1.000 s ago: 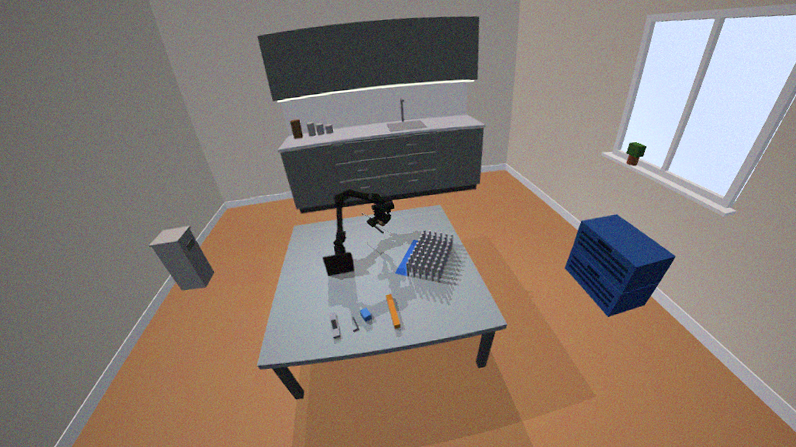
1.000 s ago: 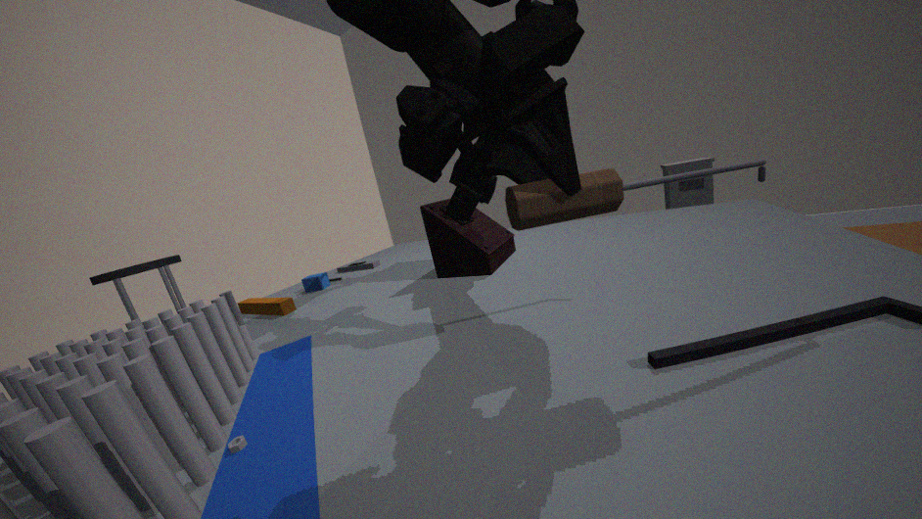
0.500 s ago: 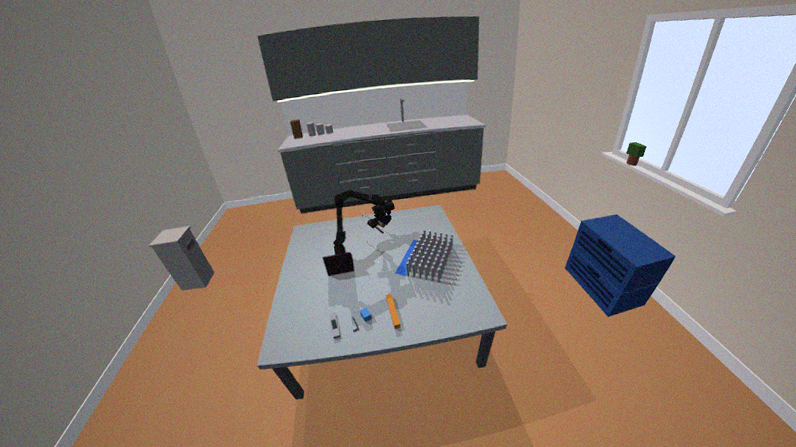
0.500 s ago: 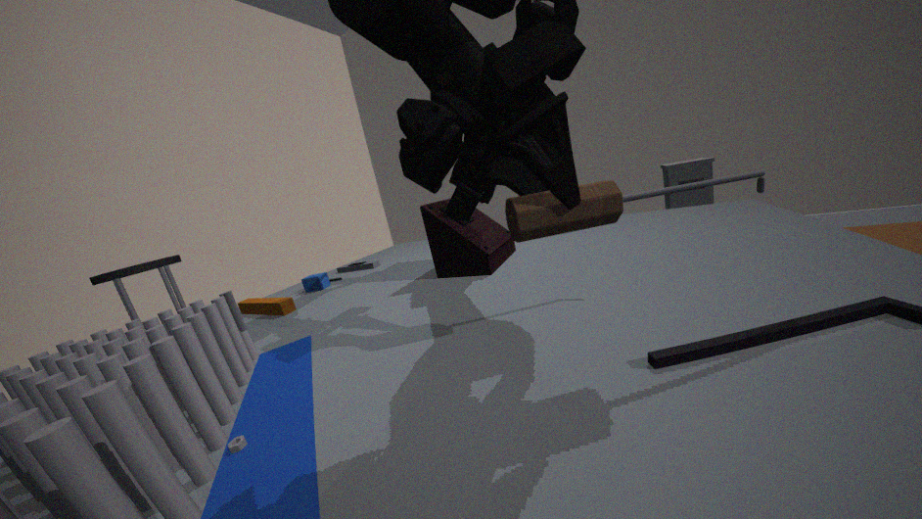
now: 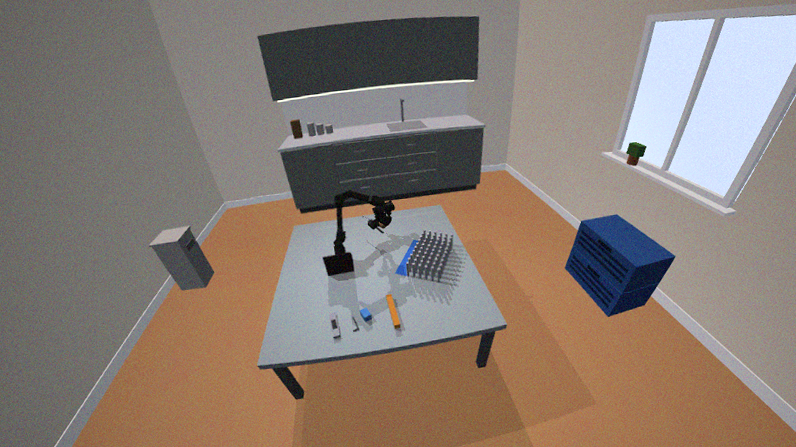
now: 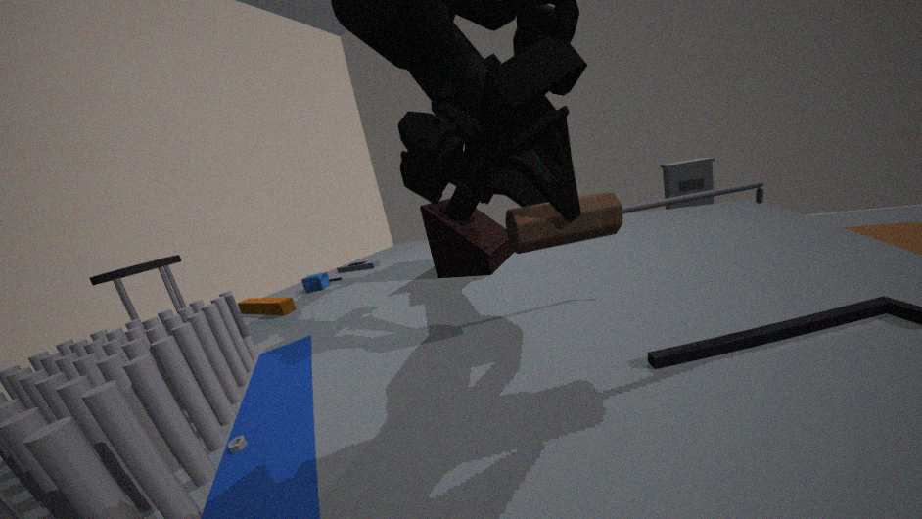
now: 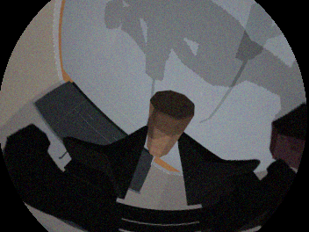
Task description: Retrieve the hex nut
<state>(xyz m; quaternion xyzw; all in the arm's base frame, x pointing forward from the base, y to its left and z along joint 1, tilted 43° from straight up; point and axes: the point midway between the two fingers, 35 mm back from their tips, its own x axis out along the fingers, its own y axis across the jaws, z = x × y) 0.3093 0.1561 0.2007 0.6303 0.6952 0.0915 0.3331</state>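
Here, from left to right in the exterior view: the standing spacers [image 6: 128, 387] fill the lower left corner, all that I can see upright, and just beside their front row the taped strip [image 6: 277, 400] carries the small hex nut [image 6: 236, 443], lying flat near the strip's spacer-side edge and apart from any tool. Beyond the strip sit an orange block [image 6: 266, 306] and a small blue block [image 6: 315, 282], well clear of the field. At centre, my gripper [image 6: 561, 215] hangs above the table [image 6: 709, 270], its fingers pinched on the wooden handle [image 6: 564, 222] of the hook tool, whose thin metal rod [image 6: 696, 196] reaches off to the right. A dark L-shaped bar [image 6: 773, 332] lies on the table at far right.

I judge the dragging done and the put-down step in hand. What I need next is to lower the hook tool onto bare table well away from spacers, strip and nut, spread the fingers, then lift the arm free so it touches nothing.
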